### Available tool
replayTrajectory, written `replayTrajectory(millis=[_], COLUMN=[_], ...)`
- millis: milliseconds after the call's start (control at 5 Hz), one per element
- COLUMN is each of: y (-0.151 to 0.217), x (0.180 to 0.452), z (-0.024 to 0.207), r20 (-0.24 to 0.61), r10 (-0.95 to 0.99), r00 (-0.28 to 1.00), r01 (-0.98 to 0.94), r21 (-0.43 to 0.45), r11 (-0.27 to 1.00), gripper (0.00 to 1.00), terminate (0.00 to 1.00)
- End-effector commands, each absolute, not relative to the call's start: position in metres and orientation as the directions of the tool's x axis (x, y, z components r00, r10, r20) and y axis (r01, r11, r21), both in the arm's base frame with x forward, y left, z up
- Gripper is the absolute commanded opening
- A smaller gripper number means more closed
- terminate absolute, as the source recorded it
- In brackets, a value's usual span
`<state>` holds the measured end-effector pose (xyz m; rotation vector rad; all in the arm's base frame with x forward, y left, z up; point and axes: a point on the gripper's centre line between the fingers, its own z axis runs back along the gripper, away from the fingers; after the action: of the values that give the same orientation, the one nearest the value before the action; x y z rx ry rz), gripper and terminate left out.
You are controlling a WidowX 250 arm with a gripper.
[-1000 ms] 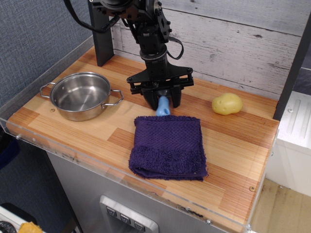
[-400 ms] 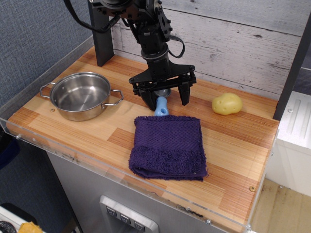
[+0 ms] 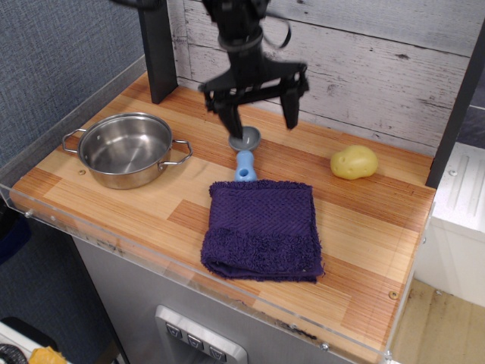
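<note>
My gripper point(image 3: 260, 115) hangs open above the back of the wooden table point(image 3: 364, 227), its two dark fingers point(image 3: 291, 110) spread wide with nothing between them. Just below it lies a small spoon-like tool point(image 3: 244, 152) with a grey round head and a light blue handle. The handle's end touches the back edge of a folded purple towel point(image 3: 261, 227). The tool lies free on the wood, nearest the left finger.
A steel pot point(image 3: 127, 149) with two handles stands at the left. A yellow potato point(image 3: 354, 161) lies at the right, near the back. A black post point(image 3: 158, 49) rises at the back left. A clear acrylic rim point(image 3: 151, 250) runs along the table's front edge.
The gripper let go of the blue-handled tool, opened wide and rose well above the table. The tool now lies flat with its grey head uncovered.
</note>
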<state>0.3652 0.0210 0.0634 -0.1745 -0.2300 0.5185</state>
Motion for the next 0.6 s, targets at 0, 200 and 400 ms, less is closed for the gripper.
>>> replayTrajectory(millis=[0, 200, 400], y=[0.001, 0.002, 0.002], x=[0.351, 0.34, 0.34], z=[0.134, 0.161, 0.161], r20=[0.304, 0.344, 0.344], r10=[0.468, 0.472, 0.472], r00=[0.83, 0.812, 0.812], r01=[-0.399, -0.39, -0.39], r21=[-0.263, -0.281, -0.281], r11=[0.879, 0.877, 0.877], gripper=[1.0, 1.0, 1.0], terminate=[0.0, 0.0, 0.0])
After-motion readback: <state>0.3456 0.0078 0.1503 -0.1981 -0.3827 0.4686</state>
